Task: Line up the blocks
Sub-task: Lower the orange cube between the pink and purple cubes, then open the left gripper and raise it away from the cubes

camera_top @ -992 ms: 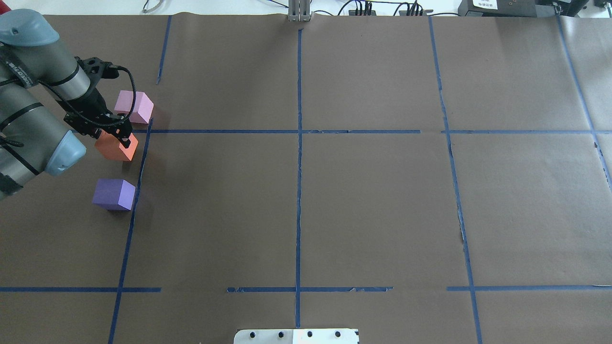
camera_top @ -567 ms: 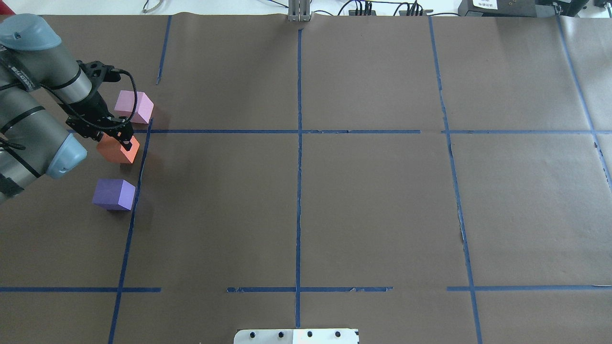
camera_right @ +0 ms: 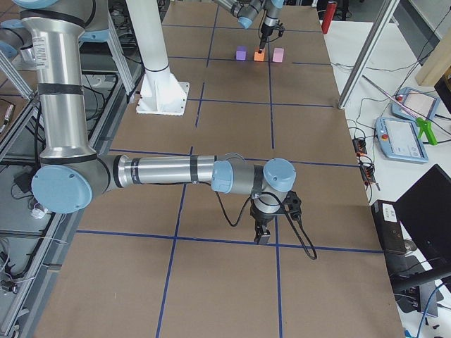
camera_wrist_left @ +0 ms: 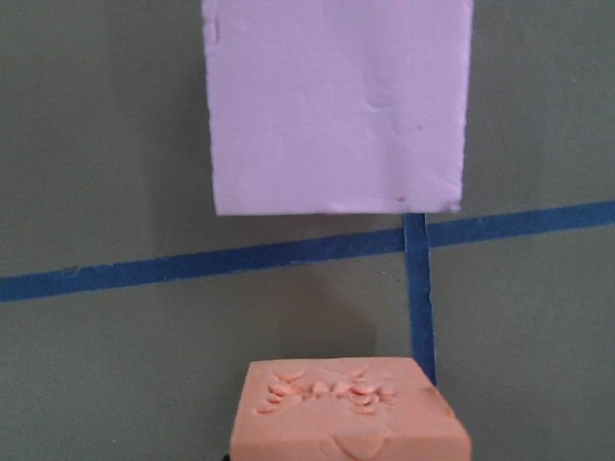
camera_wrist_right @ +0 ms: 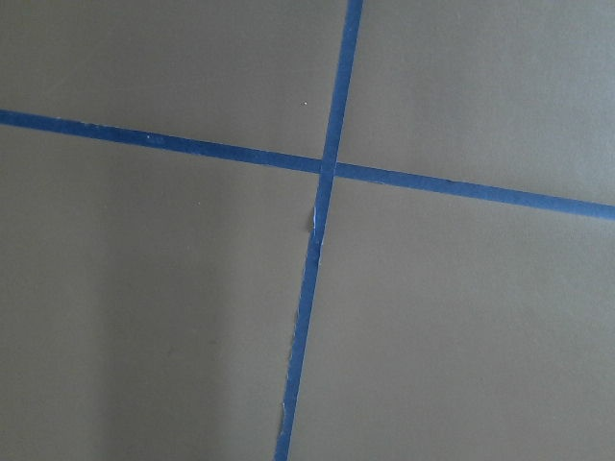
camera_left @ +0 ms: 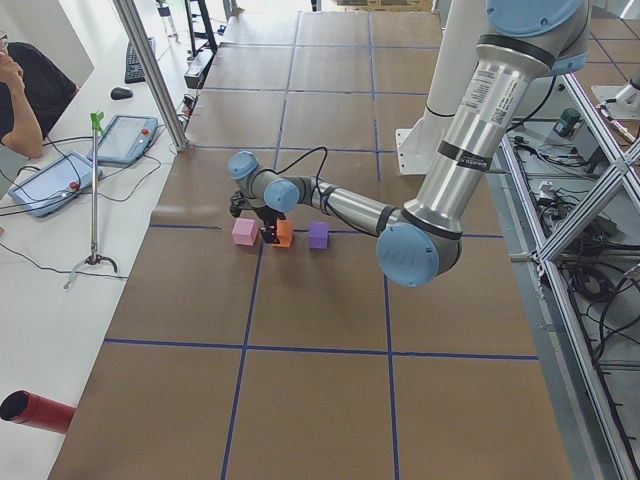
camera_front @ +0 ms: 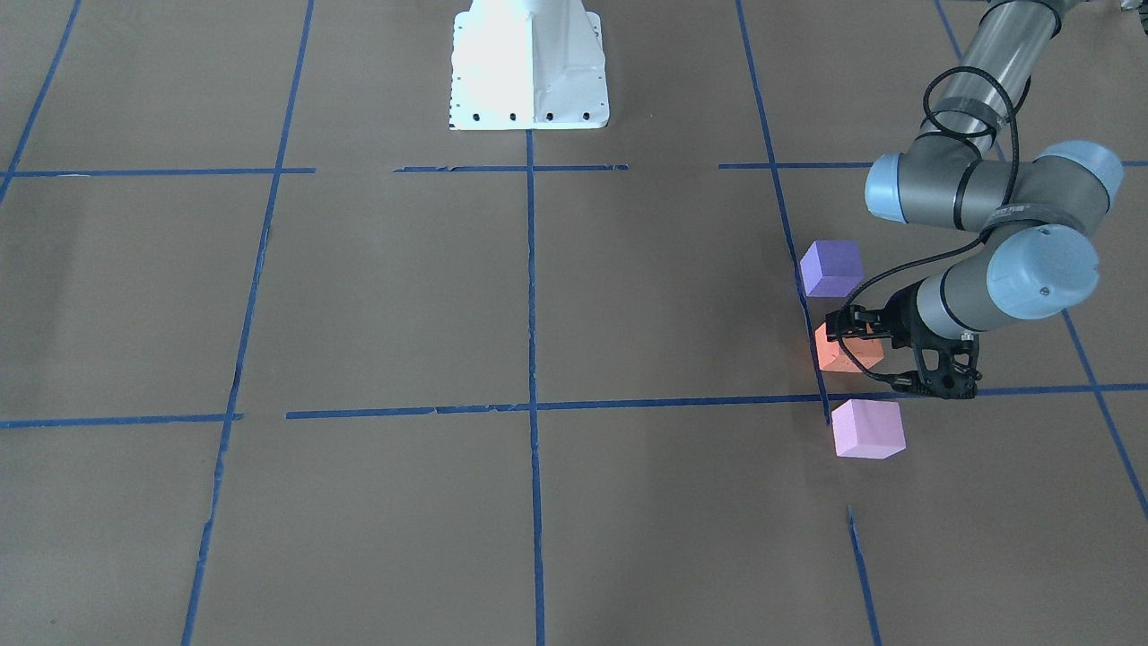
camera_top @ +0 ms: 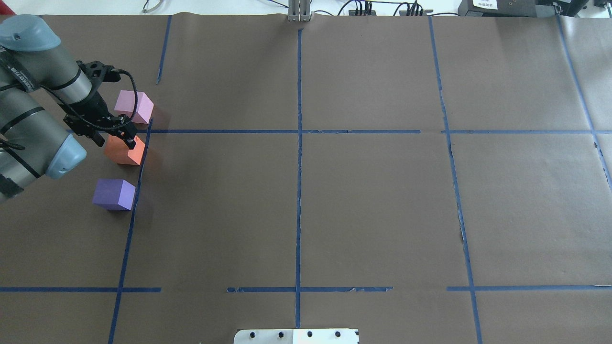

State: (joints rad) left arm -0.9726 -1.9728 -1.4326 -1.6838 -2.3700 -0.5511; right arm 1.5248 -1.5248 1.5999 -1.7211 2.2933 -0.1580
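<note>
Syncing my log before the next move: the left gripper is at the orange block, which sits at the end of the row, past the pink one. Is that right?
Not quite. The left gripper is at the orange block, but that block sits in the middle of the row, between the pink block and the purple block. The overhead exterior view shows it.
</note>
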